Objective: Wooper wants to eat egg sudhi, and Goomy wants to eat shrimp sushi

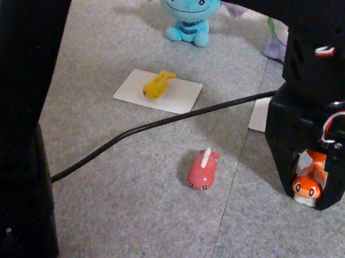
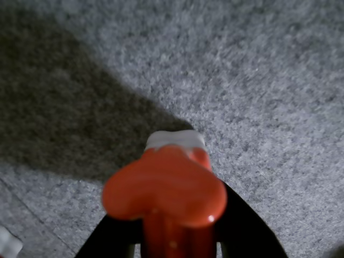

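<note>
The orange shrimp sushi (image 1: pixel 307 186) with dot eyes and a white base sits between the black fingers of my gripper (image 1: pixel 306 194) at the right, just above the grey carpet. From the wrist view its forked orange tail (image 2: pixel 164 195) fills the lower middle, with the gripper shut on it. The yellow egg sushi (image 1: pixel 157 84) lies on a white card (image 1: pixel 184 97) in front of Wooper (image 1: pixel 189 6), the light blue plush at the top. A sliver of lilac Goomy (image 1: pixel 276 44) peeks out beside the arm at the top right.
A pink-red figure with a white stripe (image 1: pixel 203 169) lies on the carpet left of the gripper. A black cable (image 1: pixel 133 133) runs diagonally across the floor. A second white card (image 1: pixel 260 113) is partly hidden by the arm. Part of my black arm (image 1: pixel 17 80) stands at the left.
</note>
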